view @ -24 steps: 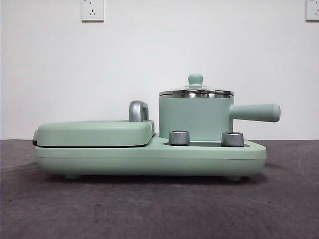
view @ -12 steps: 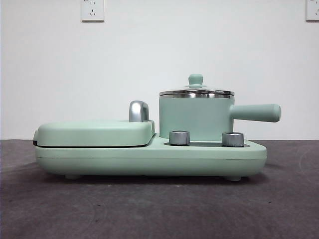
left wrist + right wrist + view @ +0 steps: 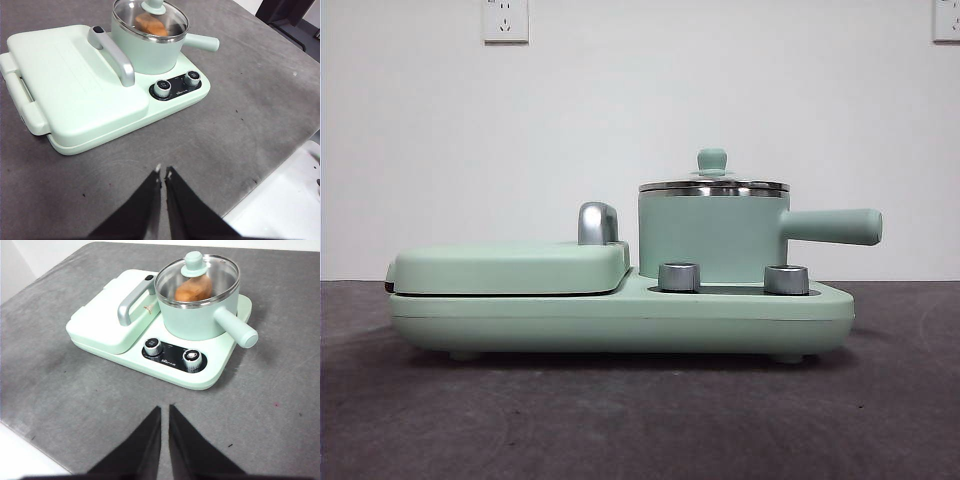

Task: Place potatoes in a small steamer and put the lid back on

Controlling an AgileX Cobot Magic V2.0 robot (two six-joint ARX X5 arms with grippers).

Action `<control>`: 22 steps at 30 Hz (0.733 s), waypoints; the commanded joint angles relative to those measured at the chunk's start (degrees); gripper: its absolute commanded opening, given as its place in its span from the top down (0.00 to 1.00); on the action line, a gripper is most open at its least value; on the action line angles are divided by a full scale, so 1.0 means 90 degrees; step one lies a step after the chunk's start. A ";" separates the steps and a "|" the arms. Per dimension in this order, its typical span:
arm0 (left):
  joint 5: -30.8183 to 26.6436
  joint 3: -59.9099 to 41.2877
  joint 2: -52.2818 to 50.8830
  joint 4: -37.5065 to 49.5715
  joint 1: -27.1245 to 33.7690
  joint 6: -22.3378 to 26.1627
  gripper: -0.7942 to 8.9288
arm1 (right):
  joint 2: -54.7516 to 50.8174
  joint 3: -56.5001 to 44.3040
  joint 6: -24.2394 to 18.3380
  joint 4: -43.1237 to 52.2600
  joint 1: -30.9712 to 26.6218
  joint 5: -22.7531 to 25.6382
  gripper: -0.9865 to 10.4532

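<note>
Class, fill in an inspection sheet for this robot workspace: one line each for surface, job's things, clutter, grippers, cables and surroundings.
Surface: grey table, faint specks and scuffs.
Job's things: potato inside the small steamer; lid seated on its rim; steamer stands on the green cooker base.
Clutter: nothing seen.
Grippers: left gripper and right gripper both shut, holding nothing, above bare table away from the cooker.
Cables: nothing seen.
Surroundings: white wall with wall sockets; closed griddle cover; two control knobs.
</note>
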 commanded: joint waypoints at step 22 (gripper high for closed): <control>-0.0019 -0.2067 -0.1622 0.2132 0.3580 0.1258 0.90 | 0.0012 0.0024 -0.0068 0.0070 0.0029 0.0000 0.90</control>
